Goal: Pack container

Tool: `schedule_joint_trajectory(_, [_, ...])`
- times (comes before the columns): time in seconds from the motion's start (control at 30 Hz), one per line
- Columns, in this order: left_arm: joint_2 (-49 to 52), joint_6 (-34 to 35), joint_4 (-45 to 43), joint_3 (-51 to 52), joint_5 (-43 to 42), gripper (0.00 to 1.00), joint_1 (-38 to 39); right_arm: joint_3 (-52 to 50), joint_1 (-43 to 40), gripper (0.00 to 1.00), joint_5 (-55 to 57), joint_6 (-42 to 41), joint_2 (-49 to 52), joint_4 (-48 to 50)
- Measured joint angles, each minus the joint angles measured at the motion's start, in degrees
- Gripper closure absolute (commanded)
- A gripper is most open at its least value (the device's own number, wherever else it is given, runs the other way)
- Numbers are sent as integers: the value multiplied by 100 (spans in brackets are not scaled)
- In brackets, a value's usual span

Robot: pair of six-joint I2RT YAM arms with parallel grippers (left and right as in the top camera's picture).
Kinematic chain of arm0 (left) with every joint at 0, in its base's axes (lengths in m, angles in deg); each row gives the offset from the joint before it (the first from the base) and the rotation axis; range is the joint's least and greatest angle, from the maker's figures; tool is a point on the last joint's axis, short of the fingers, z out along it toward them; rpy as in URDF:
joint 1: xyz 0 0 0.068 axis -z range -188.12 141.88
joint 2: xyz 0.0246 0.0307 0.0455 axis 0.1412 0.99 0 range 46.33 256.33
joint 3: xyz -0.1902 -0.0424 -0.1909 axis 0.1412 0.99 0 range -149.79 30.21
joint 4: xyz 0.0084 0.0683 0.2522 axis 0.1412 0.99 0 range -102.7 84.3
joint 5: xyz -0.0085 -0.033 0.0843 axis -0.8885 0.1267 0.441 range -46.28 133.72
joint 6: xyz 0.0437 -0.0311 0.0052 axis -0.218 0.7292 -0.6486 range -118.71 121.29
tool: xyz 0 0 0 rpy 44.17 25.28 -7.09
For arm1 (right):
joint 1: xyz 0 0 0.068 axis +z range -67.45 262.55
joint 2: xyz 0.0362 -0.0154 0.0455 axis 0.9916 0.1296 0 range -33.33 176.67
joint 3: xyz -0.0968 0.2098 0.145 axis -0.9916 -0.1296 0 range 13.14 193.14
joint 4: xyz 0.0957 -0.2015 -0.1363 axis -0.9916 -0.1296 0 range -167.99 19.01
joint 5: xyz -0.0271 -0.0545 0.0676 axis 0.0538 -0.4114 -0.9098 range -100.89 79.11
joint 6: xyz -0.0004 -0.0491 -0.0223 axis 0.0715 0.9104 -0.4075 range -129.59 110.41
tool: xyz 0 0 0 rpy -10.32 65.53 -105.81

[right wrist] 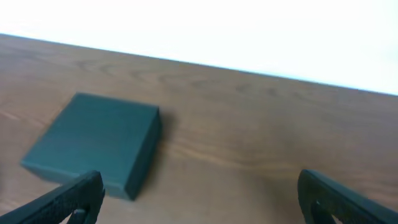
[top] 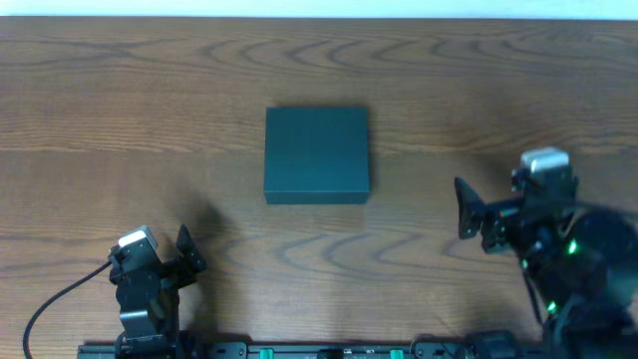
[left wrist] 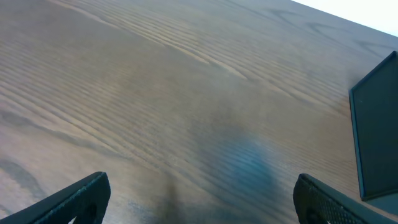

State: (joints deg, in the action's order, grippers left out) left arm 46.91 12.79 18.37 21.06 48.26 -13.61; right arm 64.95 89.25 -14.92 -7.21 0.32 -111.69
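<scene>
The container point(top: 316, 156) is a dark teal square box that lies flat in the middle of the wooden table with its lid down. My left gripper point(top: 189, 251) hovers near the front left, open and holding nothing, well short of the box. In the left wrist view only the container's point(left wrist: 377, 137) corner shows, at the right edge beyond the open left gripper point(left wrist: 202, 196). My right gripper point(top: 464, 211) is open to the right of the box and points past it toward the far edge. In the right wrist view the container point(right wrist: 93, 137) sits ahead to the left of the open right gripper point(right wrist: 202, 190).
The wooden table point(top: 120, 110) ends in a white strip along its far edge point(top: 319, 10). A black cable point(top: 60, 297) loops off the left arm at the front left. The arm bases stand along the front edge.
</scene>
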Motion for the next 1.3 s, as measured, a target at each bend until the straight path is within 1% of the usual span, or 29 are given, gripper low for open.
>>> schedule_joint_trajectory(0.2, [0, 2, 2, 0, -9, 5, 0, -1952, -133, 1, 173, 63, -1231, 459])
schedule_joint_trajectory(0.33, [0, 0, 2, 0, -11, 5, 0, -2699, -133, 1, 212, 83, -1952, 498])
schedule_joint_trajectory(0.5, [0, 2, 4, 0, -9, 5, 0, -3357, -133, 1, 234, 85, -2726, 503])
schedule_joint_trajectory(0.73, [0, 0, 2, 0, -9, 5, 0, -3633, -133, 1, 236, 85, -3265, 317])
schedule_joint_trajectory(0.93, [0, 2, 2, 0, -9, 5, 0, -3661, -133, 1, 238, 87, -3294, -210])
schedule_joint_trajectory(1.3, [0, 2, 2, 0, -9, 5, 0, -4159, -133, 1, 236, 87, -3296, -149])
